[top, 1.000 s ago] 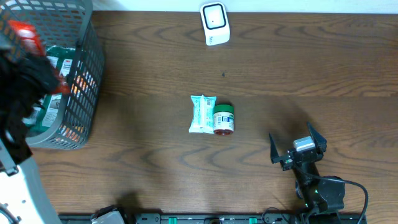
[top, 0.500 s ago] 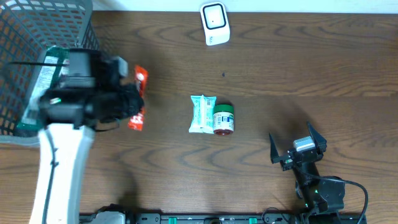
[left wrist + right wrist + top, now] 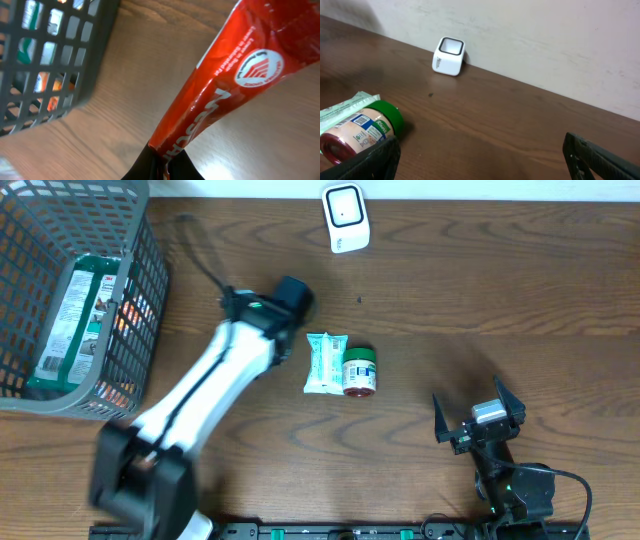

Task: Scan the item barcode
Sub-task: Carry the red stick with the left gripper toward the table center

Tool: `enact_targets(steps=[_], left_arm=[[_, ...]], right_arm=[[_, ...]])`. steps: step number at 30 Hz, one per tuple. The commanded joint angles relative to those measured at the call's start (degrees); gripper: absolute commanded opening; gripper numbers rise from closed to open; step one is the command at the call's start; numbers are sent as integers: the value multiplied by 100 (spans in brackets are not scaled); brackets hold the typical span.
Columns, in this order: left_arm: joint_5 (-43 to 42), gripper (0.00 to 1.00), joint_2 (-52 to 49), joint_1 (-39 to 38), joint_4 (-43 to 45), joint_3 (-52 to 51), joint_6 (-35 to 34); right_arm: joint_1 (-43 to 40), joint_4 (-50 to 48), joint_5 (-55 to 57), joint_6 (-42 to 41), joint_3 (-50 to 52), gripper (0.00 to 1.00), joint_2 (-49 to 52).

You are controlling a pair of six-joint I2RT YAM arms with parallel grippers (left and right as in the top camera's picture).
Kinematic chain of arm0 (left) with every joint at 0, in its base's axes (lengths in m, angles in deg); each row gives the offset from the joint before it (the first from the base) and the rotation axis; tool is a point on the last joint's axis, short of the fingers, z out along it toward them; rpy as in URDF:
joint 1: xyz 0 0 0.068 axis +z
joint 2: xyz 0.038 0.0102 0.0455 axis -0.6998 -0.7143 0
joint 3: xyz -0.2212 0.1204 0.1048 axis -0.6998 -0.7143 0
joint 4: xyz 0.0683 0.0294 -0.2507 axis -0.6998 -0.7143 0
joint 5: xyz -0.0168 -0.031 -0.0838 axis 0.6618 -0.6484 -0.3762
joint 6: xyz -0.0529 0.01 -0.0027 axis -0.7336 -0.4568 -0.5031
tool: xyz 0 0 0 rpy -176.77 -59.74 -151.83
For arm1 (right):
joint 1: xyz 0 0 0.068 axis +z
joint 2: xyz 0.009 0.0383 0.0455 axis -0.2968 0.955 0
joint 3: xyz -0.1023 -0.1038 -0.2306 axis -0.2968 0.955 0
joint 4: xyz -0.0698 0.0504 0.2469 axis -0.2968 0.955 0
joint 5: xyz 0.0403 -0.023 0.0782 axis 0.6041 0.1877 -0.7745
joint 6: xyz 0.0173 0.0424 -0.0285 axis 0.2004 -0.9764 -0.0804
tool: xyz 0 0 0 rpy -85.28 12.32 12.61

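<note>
Packet first: the red foil packet [image 3: 225, 90] is pinched by one end in the left jaws, which are closed tight on it. In the wrist view it stretches away from them over the wood, with the grey wire basket [image 3: 50, 65] off to one side. From overhead the left arm [image 3: 235, 355] reaches to the middle of the tabletop [image 3: 480, 290] and hides the packet beneath its wrist, just beside the pale green wipes pack [image 3: 325, 363] and the green-lidded jar [image 3: 359, 372]. The white scanner [image 3: 345, 218] sits at the far edge, well apart from the arm's tip. The right jaws stand wide and hold nothing.

The step in hand looks like letting the packet go onto the tabletop. To do it well, keep the pinch firm on the way down and descend slowly so the limp packet does not swing. For the scan afterwards, turn the wrist until the barcode faces the dark window (no barcode shows on the visible face, only a round logo and white lettering, so it is probably on the other side). Pause steady before the window rather than sweeping past.
</note>
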Motion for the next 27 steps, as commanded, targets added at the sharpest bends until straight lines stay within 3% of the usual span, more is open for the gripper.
enact_targets(steps=[1, 7, 9, 12, 14, 20, 23, 27], left_arm=[[1158, 7, -815, -94, 79, -4, -326], [1152, 10, -1694, -94, 271, -4, -326], [1134, 17, -1751, -94, 286, -4, -323], [1134, 40, -1690, -94, 293, 22, -321], [1082, 48, -1637, -94, 291, 59, -299], [361, 53, -1386, -92, 304, 474, 459], [219, 53, -1084, -63, 269, 638, 518], [-822, 53, -404, 304, 260, 691, 1510]], right_arm=[[92, 24, 35, -72, 7, 99, -13], [92, 24, 35, -72, 7, 99, -13], [92, 24, 35, -72, 7, 99, -13], [92, 24, 35, -72, 7, 99, -13], [92, 24, 35, -72, 7, 99, -13], [92, 24, 35, -72, 7, 99, -13], [92, 24, 35, -72, 7, 99, -13], [92, 24, 35, -72, 7, 99, -13]])
